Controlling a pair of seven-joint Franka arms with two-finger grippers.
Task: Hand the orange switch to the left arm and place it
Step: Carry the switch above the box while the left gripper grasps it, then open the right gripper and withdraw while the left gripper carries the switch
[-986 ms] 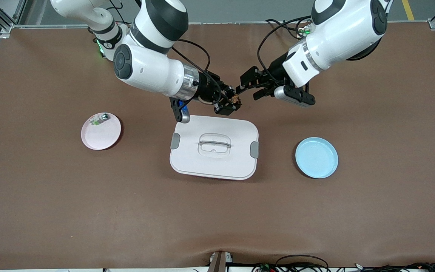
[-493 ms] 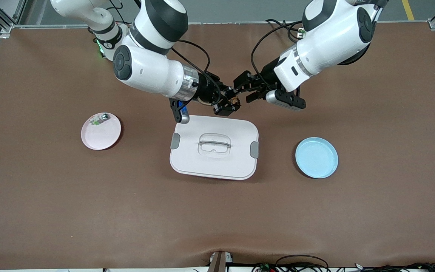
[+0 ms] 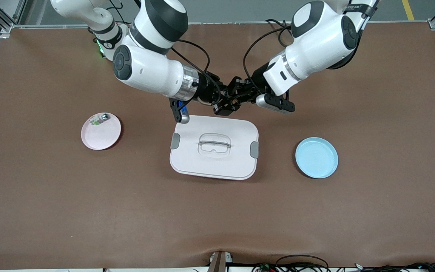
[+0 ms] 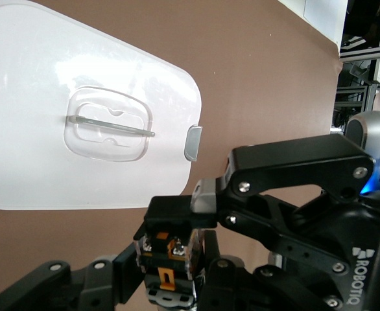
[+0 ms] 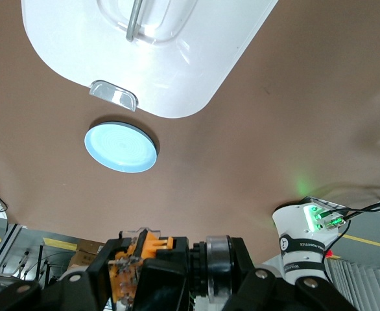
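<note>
Front view: both grippers meet at tiny blocky orange switch (image 3: 234, 100).

I'm looking at a matt brown table cover (image 3: 51, 196), slightly rippled like cloth, with the box (image 3: 214, 163) in smooth, glossy white plastic, its handle recess clear. Both plates, pink (image 3: 102, 136) and blue (image 3: 316, 158), look like smooth plastic with a soft sheen. My arms (image 3: 147, 70) wear glossy white shells, with matt black grippers.
</note>
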